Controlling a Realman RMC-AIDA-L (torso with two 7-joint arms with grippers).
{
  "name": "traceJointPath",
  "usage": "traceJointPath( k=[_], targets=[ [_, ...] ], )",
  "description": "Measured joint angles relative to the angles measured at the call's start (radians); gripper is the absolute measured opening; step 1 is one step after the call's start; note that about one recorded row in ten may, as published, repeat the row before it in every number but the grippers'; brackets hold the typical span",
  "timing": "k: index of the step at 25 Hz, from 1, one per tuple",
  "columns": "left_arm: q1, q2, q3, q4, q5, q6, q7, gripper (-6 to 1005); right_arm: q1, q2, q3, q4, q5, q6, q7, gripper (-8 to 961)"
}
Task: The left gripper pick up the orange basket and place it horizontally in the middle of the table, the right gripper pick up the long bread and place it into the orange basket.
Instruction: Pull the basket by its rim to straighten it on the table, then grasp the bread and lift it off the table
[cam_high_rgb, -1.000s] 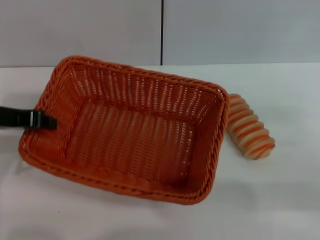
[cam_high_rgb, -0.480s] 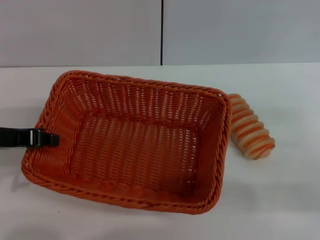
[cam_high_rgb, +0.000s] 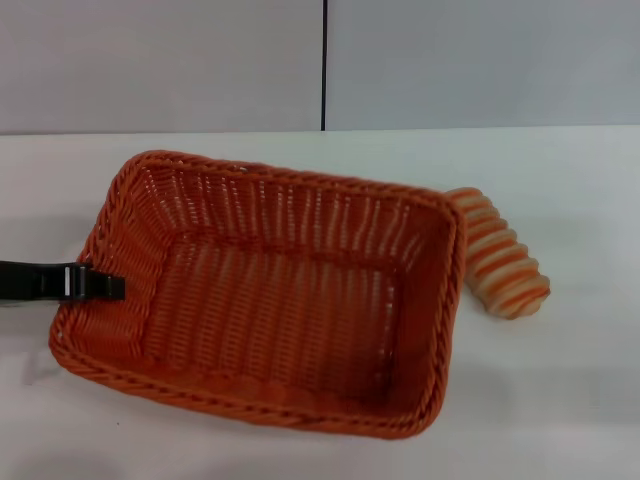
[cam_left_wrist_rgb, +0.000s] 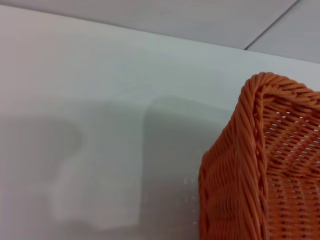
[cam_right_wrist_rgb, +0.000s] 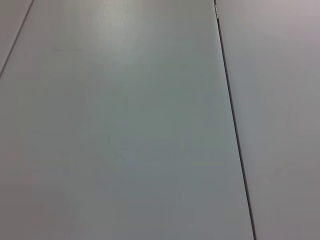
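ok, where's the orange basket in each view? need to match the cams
Head view: the orange basket fills the centre-left of the picture, the left gripper at its left rim and the long bread beside its right end.
Left wrist view: only one braided corner and side wall show, at the picture's lower right.
Right wrist view: not in it.
Shared landmark: the white table, also beside the basket in the left wrist view.

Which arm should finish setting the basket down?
Left. The left gripper is already clamped on the left rim of the orange basket, which sits mid-table. The right gripper is nowhere in the head view, and its wrist camera shows only blank panels. The long bread lies untouched beside the basket's right side.
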Motion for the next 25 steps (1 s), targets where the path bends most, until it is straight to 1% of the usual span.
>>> traceJointPath(
  k=[7,12,13,14,18,20,21,22,23,24,25],
  targets=[
    [-0.010,0.003,-0.012,-0.037,0.003,-0.001,0.004,241,-0.002,0.000,0.004,0.002,0.000,-0.003,0.000,559],
    [-0.017,0.006,-0.019,-0.037,0.008,0.003,0.012,441,-0.004,0.003,0.007,0.000,0.002,-0.001,0.000,559],
    [-0.024,0.006,-0.043,-0.037,0.005,0.009,0.026,481,-0.006,0.004,0.007,-0.001,0.004,0.000,0.000,559],
    [-0.041,0.006,-0.131,-0.038,-0.045,0.042,0.065,528,-0.010,0.006,0.009,-0.004,0.007,0.001,-0.001,559],
    [-0.065,0.008,-0.252,-0.041,-0.144,0.093,0.107,714,-0.020,0.008,0.010,-0.013,0.007,0.006,-0.002,560],
    [-0.084,0.009,-0.339,-0.060,-0.202,0.129,0.153,807,-0.027,0.009,0.009,-0.020,0.006,0.019,-0.002,560],
    [-0.084,0.009,-0.339,-0.060,-0.202,0.129,0.153,807,-0.029,0.009,0.007,-0.024,0.005,0.028,-0.001,560],
    [-0.092,0.009,-0.379,-0.077,-0.228,0.143,0.178,807,-0.033,0.009,0.003,-0.033,0.003,0.045,0.000,560],
    [-0.092,0.009,-0.379,-0.077,-0.228,0.143,0.178,806,-0.038,0.010,-0.002,-0.045,0.001,0.067,0.007,560],
    [-0.106,0.009,-0.503,-0.192,-0.355,0.162,0.283,806,-0.053,0.010,-0.010,-0.085,-0.001,0.117,0.056,559],
    [-0.106,0.009,-0.503,-0.192,-0.355,0.162,0.283,806,-0.053,0.010,-0.010,-0.085,-0.001,0.117,0.056,559]
  ],
)
